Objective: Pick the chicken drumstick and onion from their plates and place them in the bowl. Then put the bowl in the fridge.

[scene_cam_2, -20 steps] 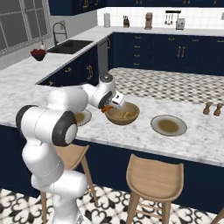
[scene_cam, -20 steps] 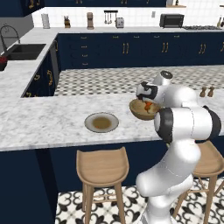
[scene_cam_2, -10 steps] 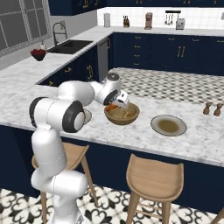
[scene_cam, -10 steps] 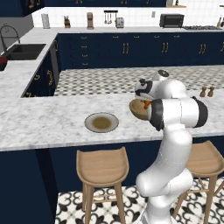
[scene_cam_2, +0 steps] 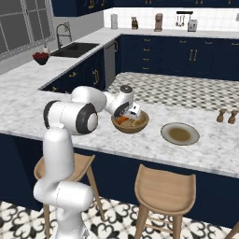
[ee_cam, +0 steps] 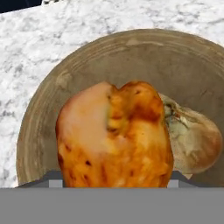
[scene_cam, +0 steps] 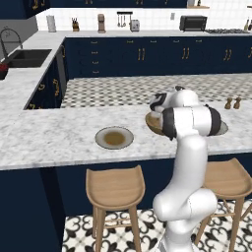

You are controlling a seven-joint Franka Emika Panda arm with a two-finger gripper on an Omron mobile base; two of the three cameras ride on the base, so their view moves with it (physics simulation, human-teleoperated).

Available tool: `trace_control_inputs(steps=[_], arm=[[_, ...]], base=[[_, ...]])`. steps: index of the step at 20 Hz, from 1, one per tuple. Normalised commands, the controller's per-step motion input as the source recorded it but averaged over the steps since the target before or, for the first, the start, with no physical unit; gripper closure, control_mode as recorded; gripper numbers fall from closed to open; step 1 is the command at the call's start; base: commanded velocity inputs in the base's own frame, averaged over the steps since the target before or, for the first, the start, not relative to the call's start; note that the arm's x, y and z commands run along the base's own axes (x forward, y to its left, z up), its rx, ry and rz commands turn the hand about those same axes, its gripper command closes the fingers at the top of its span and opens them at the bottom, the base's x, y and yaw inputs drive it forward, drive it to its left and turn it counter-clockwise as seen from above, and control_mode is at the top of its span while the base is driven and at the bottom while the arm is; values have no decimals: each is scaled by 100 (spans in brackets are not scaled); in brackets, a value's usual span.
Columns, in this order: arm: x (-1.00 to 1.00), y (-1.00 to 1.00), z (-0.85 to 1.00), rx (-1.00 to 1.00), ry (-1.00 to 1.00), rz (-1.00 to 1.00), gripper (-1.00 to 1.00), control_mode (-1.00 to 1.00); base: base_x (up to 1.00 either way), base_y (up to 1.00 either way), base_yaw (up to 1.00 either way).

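So the gripper (scene_cam_2: pixel 125 115) is right over the bowl (scene_cam_2: pixel 131 125), which sits on the marble counter (scene_cam_2: pixel 56 116) around the middle of its depth, between the two plates. From the hand view the chicken drumstick (ee_cam: pixel 114 135) takes up most of the picture, with the onion (ee_cam: pixel 192 138) tucked just beside it down in the bowl. The drumstick seems to sit between the fingers, but the tips are hidden behind it, so I honestly can't tell if they're clamped on it or standing apart. In the left base view the arm covers most of the bowl, only its left rim peeks out, and the plate (scene_cam: pixel 114 138) to its left is bare. The other plate (scene_cam_2: pixel 180 134) shows well from the right base view.
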Motion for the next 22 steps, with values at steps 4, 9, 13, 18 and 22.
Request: trace_control_inputs(steps=[4,9,13,18,22], arm=[[71,-10,-23,0,14,0,-100,-100],[18,-5,-4,0,5,0,-100,-100],[-11,10,9,-1,-17,0,-100,-100],[-54,1,28,0,-13,-4,-100,-100],[-81,0,31,0,0,-29,-100,-100]], base=[[0,0,0],[0,0,0],[0,0,0],[0,0,0],[0,0,0]])
